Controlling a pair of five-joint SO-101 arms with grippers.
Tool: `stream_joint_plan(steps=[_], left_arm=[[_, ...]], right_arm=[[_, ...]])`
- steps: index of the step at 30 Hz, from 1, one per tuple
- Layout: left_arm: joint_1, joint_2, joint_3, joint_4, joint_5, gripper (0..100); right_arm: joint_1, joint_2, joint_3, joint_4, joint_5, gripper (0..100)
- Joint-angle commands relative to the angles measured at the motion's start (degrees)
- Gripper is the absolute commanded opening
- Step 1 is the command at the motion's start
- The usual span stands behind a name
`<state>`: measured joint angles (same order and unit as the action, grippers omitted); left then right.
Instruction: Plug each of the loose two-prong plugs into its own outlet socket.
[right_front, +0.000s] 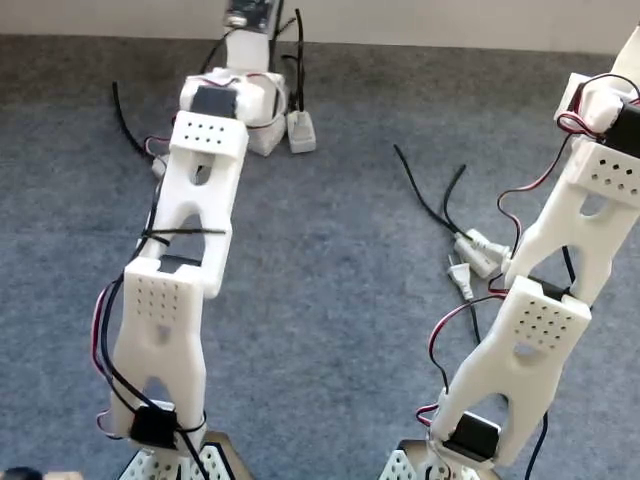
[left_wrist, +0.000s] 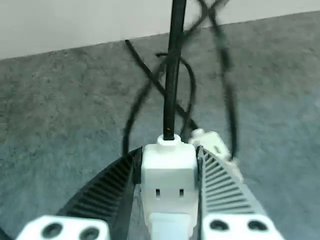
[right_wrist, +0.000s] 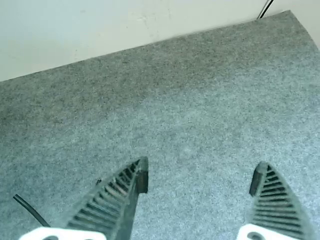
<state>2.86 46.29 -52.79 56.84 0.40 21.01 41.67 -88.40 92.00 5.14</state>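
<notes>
The left gripper (left_wrist: 170, 155) is clamped on a white block-shaped plastic connector (left_wrist: 167, 175). Both ribbed black fingers (left_wrist: 117, 182) press against the connector's sides, and its front end sits level with the fingertips. The face turned toward the wrist camera carries two small slots. A second white piece (left_wrist: 167, 225) touches the connector from behind, deeper between the fingers; I cannot tell whether the two are joined. A thick black cable (left_wrist: 172, 65) leaves the connector's front end and runs straight away from the gripper. Thinner black cables (left_wrist: 150, 85) cross over the grey carpeted table top (left_wrist: 60, 125) ahead of the gripper.

Just past one fingertip a smaller white plastic connector (left_wrist: 209, 141) lies on the carpet, near the held one but apart from it. In the high view it (right_front: 300, 130) lies just beside this arm's gripper end.

The right gripper (right_wrist: 201, 172) stands wide open with nothing between its fingers, above bare carpet. A pale wall (right_wrist: 100, 25) is ahead of it, and a thin black cable end (right_wrist: 30, 212) lies out to one side, behind the fingertip.

A loose white two-prong plug (right_front: 458, 272) lies well back from the right gripper, beside that arm's middle links. A white socket piece (right_front: 480, 248) is just next to the plug, and their black leads (right_front: 430, 205) trail off across the carpet.
</notes>
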Motion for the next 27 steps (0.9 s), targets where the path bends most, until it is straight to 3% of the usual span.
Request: stream_joint_plan(steps=[1,5,9,14,21,27], left_arm=[[-2.8,5.1,-2.4,-9.7,-0.7,1],[-2.9,11.0,-2.5,-12.3,-7.0,6],[-2.6,12.2,-2.5,-12.0,-9.2,25],[-2.9,7.7,-7.1,-10.9,-9.1,27],[-5.5,-0.7,-23.0,4.6,-9.0,26],[-12.1,-4.4,-30.1,19.0,-6.3,26]], right_arm=[[0.7,-3.9,-1.0,-1.2,0.5,32.2],[0.7,-3.9,-1.0,-1.0,0.5,32.2],[0.7,-3.9,-1.0,-0.9,0.5,32.2],[0.7,-3.9,-0.9,-0.9,0.5,32.2],[0.3,-3.9,-0.7,-0.9,0.5,32.2],[0.3,-3.9,-0.7,-0.9,0.5,32.2]])
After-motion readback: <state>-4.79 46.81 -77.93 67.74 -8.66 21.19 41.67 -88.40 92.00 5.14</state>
